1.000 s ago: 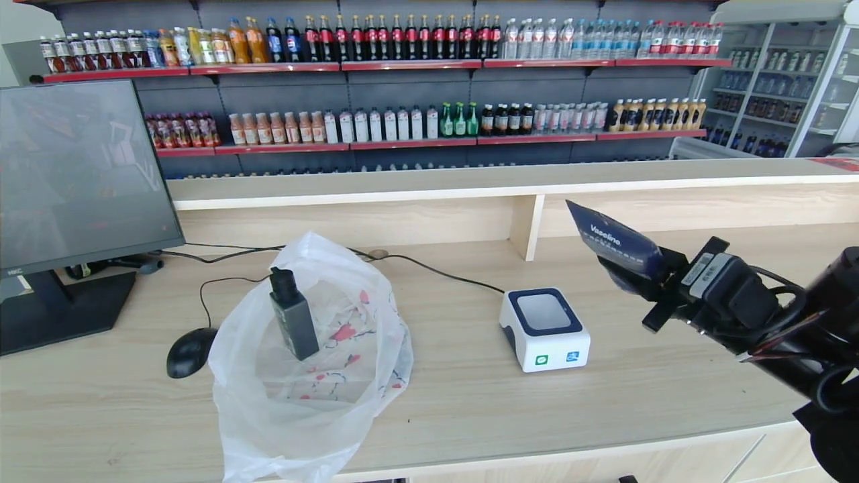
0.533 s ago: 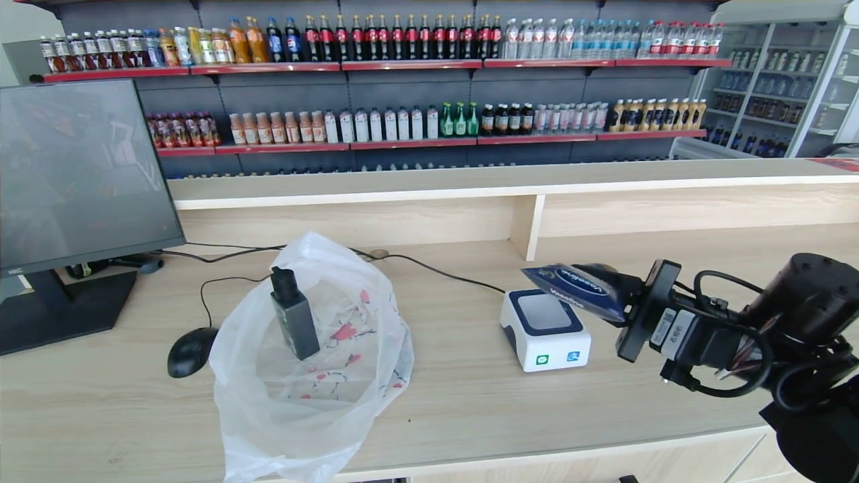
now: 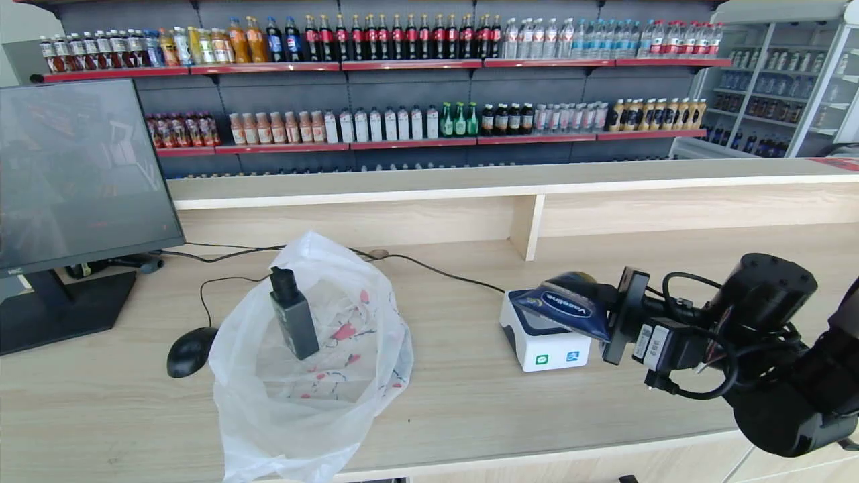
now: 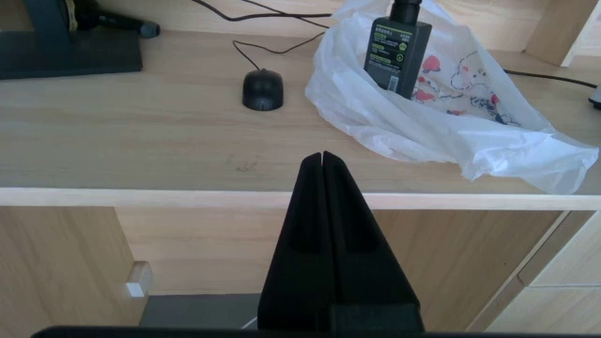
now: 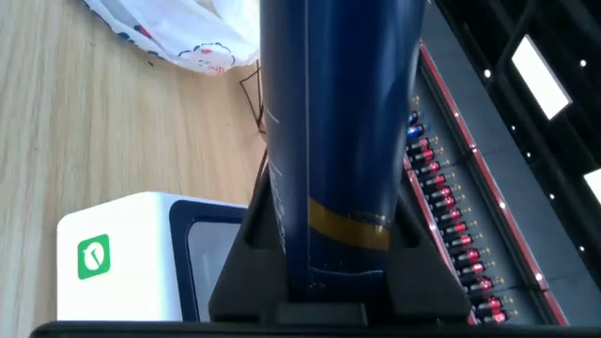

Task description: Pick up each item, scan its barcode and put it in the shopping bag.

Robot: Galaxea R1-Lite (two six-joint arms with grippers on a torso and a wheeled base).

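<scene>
Tube (image 3: 569, 303) lowered over scanner (image 3: 547, 347) (left hand (image 4: 322, 161) closed).

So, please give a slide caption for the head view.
Right hand holds blue tube over the scanner, beside the shopping bag.

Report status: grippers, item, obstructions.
Right gripper shut on tube, over scanner. Left gripper shut, empty, in front of counter edge. Bag open, bottle inside; nothing between scanner and bag.

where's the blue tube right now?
Head view, robot's right side: the blue tube is clamped in the right tool, held just over the window of the white scanner, right of the shopping bag.
</scene>
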